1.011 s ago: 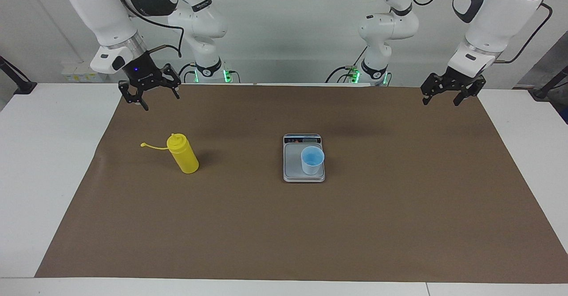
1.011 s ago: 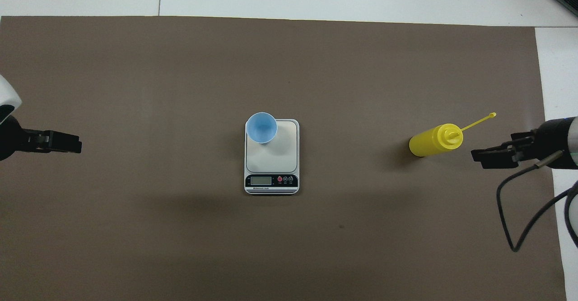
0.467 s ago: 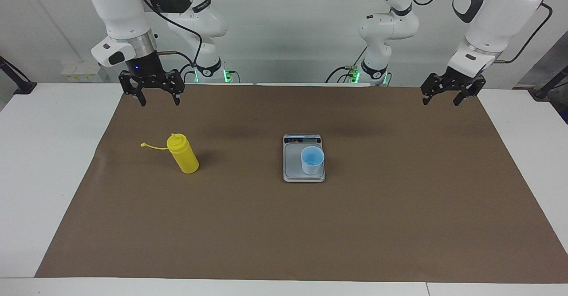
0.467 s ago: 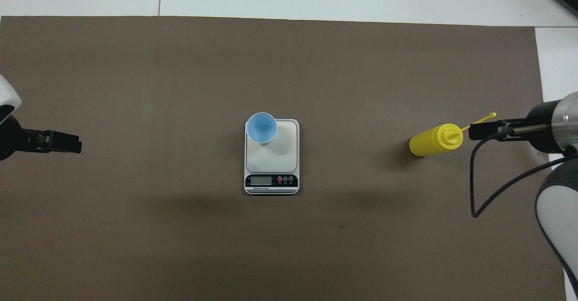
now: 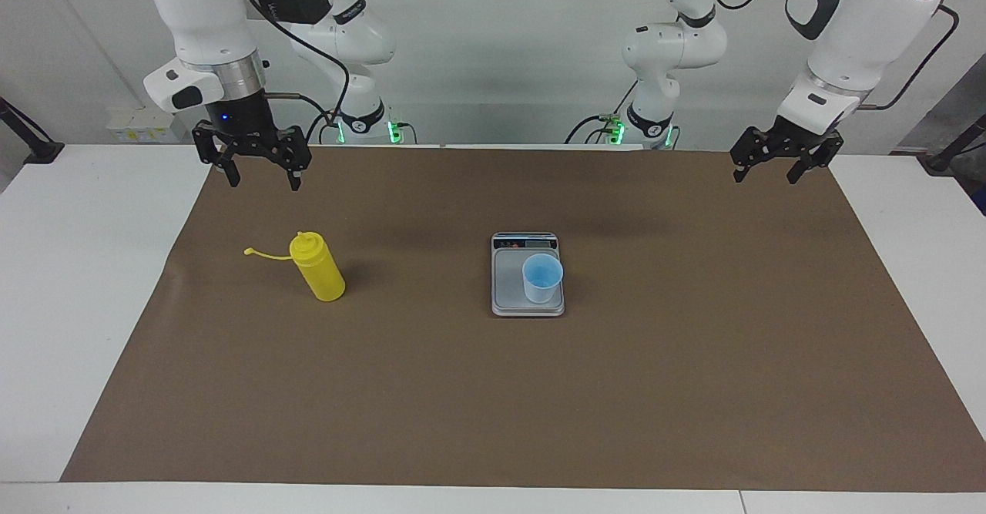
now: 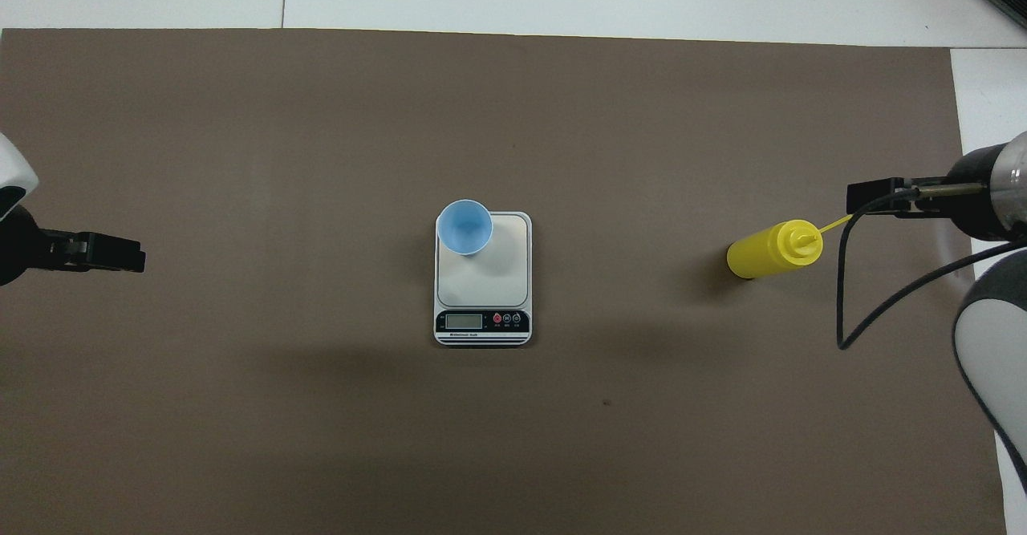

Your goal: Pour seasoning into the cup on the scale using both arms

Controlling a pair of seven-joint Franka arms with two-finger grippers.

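The yellow seasoning bottle (image 5: 317, 269) stands upright on the brown mat toward the right arm's end, its cap strap (image 5: 266, 253) sticking out sideways. It also shows in the overhead view (image 6: 770, 249). The light-blue cup (image 5: 541, 277) stands on the silver-grey scale (image 5: 508, 287) at the mat's middle, on the plate's corner (image 6: 464, 227). My right gripper (image 5: 262, 183) is open and empty, raised over the mat's edge by the strap's tip (image 6: 874, 196). My left gripper (image 5: 762, 176) is open and empty, waiting over the mat's other end (image 6: 120, 253).
The brown mat (image 5: 616, 406) covers most of the white table (image 5: 77, 267). The scale's display strip (image 6: 481, 321) faces the robots. A black cable (image 6: 850, 294) hangs from the right wrist.
The right gripper has turned at the wrist and swung from beside the bottle's top to over the strap's tip. The left arm, bottle, cup and scale have not moved.
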